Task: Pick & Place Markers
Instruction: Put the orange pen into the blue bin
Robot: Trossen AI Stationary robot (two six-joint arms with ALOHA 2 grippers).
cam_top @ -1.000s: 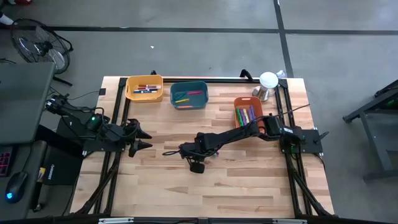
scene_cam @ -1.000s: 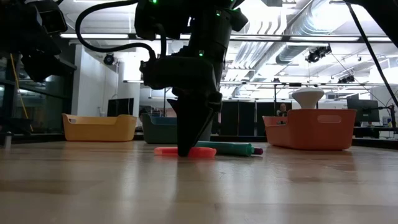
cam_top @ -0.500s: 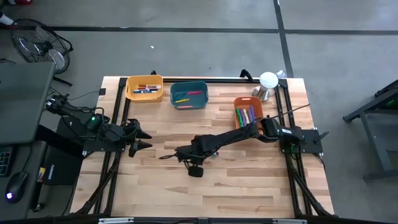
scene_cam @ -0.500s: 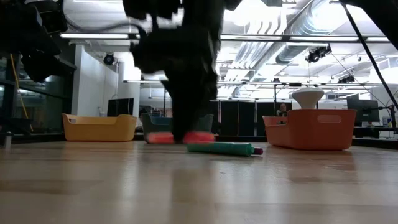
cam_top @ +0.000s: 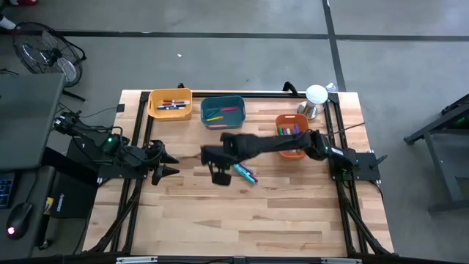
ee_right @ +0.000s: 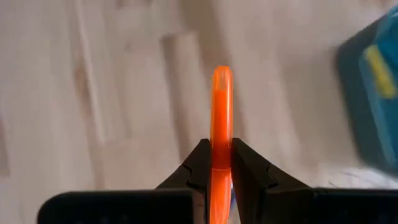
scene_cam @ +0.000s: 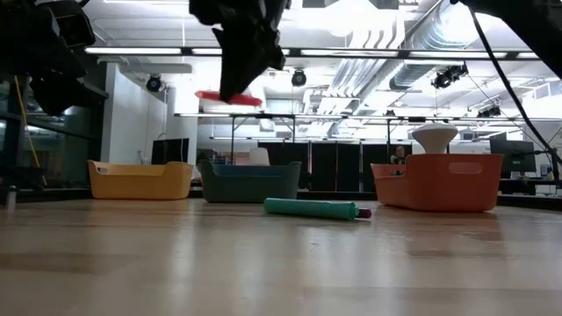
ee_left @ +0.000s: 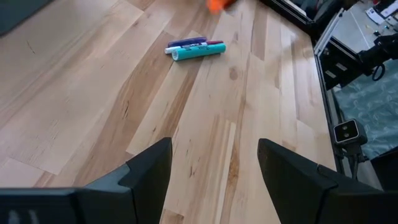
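Note:
An orange marker (scene_cam: 226, 97) hangs high over the table's middle with my right gripper (scene_cam: 235, 86) shut on it; the right wrist view shows the marker (ee_right: 221, 106) sticking out past the gripper (ee_right: 222, 149). A teal marker (cam_top: 241, 172) and a purple marker (cam_top: 251, 178) lie side by side on the wood, just right of that gripper (cam_top: 210, 156). The left wrist view shows them too, teal (ee_left: 198, 51) and purple (ee_left: 186, 43). My left gripper (cam_top: 170, 163) waits open at the table's left side, nothing between its fingers (ee_left: 149, 168). My right gripper pinches the orange marker's barrel (ee_right: 221, 132) between its two fingers (ee_right: 200, 163), about halfway along the marker. The fingers come from above, slanting down, and lie across it. The marker hangs level, lifted well clear of the table.
Along the far edge stand a yellow bin (cam_top: 170, 104) and a teal bin (cam_top: 222, 111), each with markers in it. An orange bin (cam_top: 292, 132) with markers stands at the right, partly under my right arm. A white-topped object (cam_top: 316, 95) stands at the far right corner.
My right gripper, shut on the orange marker, has risen from the tabletop and gone toward the far edge and a little left. The marker is lifted clear and stays level. The teal and purple markers have stayed where they lay.

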